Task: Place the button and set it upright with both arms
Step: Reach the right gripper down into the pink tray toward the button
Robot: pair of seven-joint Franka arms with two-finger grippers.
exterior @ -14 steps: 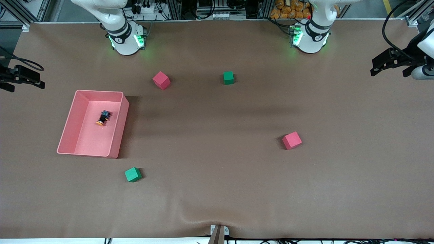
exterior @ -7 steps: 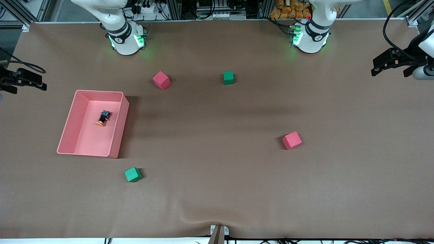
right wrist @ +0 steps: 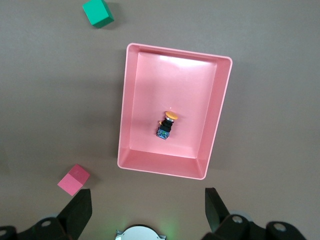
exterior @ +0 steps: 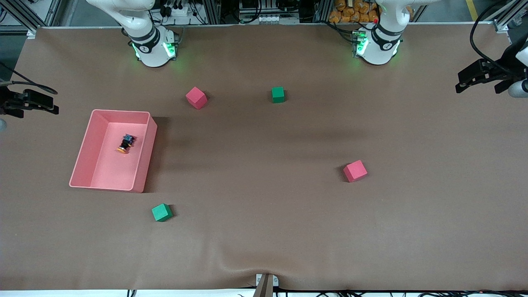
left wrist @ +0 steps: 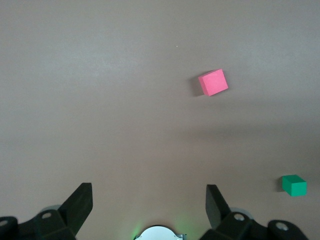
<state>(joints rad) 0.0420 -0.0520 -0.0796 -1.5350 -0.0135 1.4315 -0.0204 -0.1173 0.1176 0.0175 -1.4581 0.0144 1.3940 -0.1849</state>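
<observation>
Right tool hangs spread wide over the pink tray; left tool waits, spread too. Button lies sideways inside. Drop straight down and pinch its black body.

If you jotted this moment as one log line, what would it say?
button: on its side in pink tray | left gripper: open, over bare table | right gripper: open, above tray | nothing held

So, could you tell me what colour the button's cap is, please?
Orange. The button lies on its side in the pink tray; the right wrist view shows it best.
</observation>
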